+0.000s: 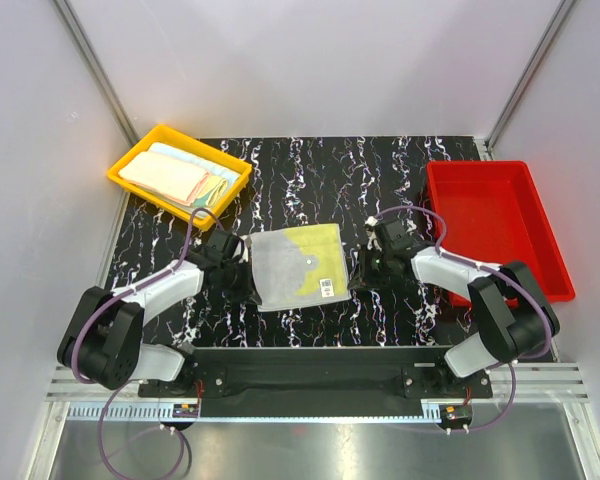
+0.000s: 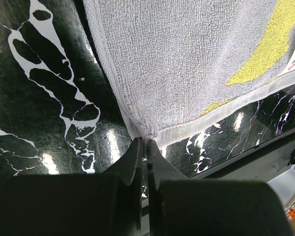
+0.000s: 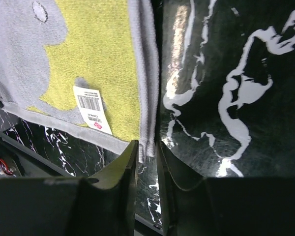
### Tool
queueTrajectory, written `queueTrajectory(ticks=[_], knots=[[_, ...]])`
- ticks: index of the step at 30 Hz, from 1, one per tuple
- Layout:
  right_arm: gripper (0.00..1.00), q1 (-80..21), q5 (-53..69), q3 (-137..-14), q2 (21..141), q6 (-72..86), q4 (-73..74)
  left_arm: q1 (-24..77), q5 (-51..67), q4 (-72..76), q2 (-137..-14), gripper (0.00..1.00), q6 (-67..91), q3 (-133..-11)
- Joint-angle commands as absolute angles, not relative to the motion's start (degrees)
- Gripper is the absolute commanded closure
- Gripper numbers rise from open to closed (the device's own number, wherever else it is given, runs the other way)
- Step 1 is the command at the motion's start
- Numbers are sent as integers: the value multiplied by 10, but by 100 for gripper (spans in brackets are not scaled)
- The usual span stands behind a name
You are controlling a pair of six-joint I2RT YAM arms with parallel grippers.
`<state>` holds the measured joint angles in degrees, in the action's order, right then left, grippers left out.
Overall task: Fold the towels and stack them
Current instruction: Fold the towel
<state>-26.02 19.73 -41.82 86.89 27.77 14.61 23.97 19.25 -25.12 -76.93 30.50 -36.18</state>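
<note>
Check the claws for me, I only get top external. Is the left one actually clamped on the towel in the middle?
Observer: Yes. In the left wrist view the left claw is shut on a corner of the grey and yellow towel, with the corner pinched between its fingertips.
Operator: And the right one?
Observer: The right wrist view shows the right claw with its fingers a little apart. The towel's hem lies in the gap, but I see no pinch on it.
</note>
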Motion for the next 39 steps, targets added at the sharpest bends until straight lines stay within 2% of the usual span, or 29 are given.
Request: queueTrajectory(ticks=[1, 10, 14, 15, 17, 18, 20, 27, 39], knots=[[72, -286, 146, -439, 859, 298, 161, 243, 190, -229, -753, 100, 308, -359], [73, -336, 98, -449, 898, 313, 168, 243, 185, -236, -746, 100, 307, -361], [90, -343, 78, -454, 900, 315, 179, 243, 178, -238, -747, 100, 308, -359], [91, -344, 72, -455, 899, 316, 184, 243, 178, -238, -746, 100, 308, -360], [90, -344, 63, -462, 896, 316, 199, 243, 178, -240, -745, 100, 307, -365], [80, -345, 54, -467, 894, 314, 207, 243, 178, -241, -747, 100, 306, -365], [72, -349, 40, -476, 886, 313, 227, 243, 178, -242, -750, 100, 307, -365], [71, -359, 31, -493, 858, 320, 245, 243, 179, -238, -750, 100, 306, -361], [73, -380, 28, -490, 886, 330, 226, 243, 177, -243, -743, 100, 304, -360]])
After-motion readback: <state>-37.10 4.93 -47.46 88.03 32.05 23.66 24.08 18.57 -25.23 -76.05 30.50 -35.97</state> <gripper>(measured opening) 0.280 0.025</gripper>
